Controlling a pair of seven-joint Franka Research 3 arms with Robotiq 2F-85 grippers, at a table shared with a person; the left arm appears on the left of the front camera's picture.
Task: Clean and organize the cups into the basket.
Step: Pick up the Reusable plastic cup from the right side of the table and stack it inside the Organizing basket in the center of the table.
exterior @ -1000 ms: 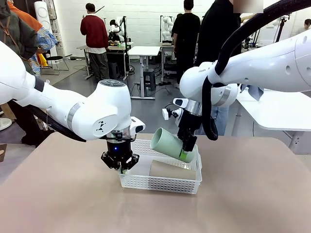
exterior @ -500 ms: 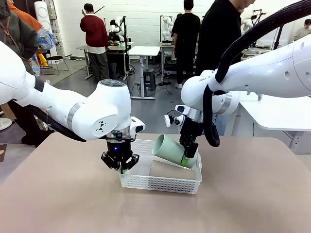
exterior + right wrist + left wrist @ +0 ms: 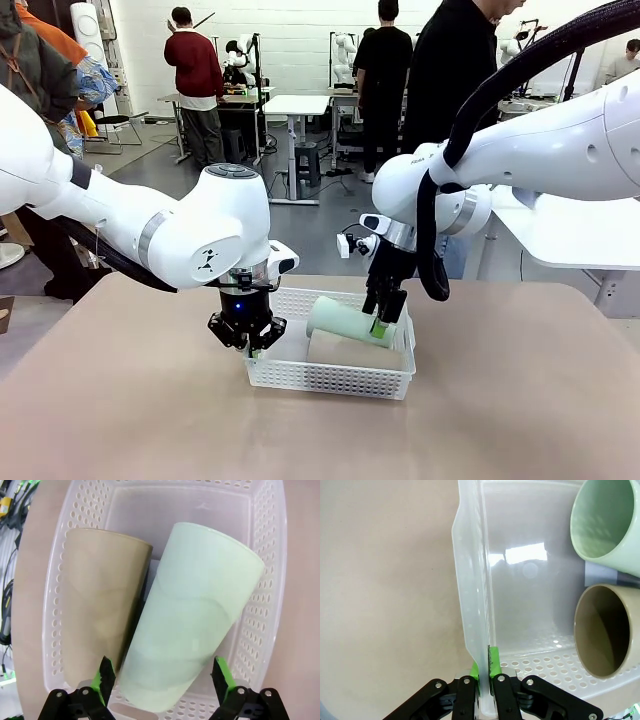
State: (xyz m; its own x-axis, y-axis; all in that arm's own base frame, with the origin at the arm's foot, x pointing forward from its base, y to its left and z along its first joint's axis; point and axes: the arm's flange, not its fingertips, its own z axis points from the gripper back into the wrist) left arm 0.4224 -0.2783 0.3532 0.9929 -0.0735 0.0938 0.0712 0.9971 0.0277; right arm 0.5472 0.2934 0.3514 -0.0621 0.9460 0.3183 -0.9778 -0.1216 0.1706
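left gripper (image 3: pixel 484 680) clamped on basket (image 3: pixel 330 378) left wall | right gripper (image 3: pixel 164 682) spread wide, astride mint cup (image 3: pixel 195 615) | tan cup (image 3: pixel 100 605) alongside, nearer

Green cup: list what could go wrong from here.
1. The open right tool straddles the base of the green cup. If it lifts off-line, a pad could catch the cup and drag it.
2. The green cup lies askew against the tan cup, so it may roll or shift once left alone.
3. The left tool pinches the wall of the basket. A pull there could tip the basket and spill both cups.
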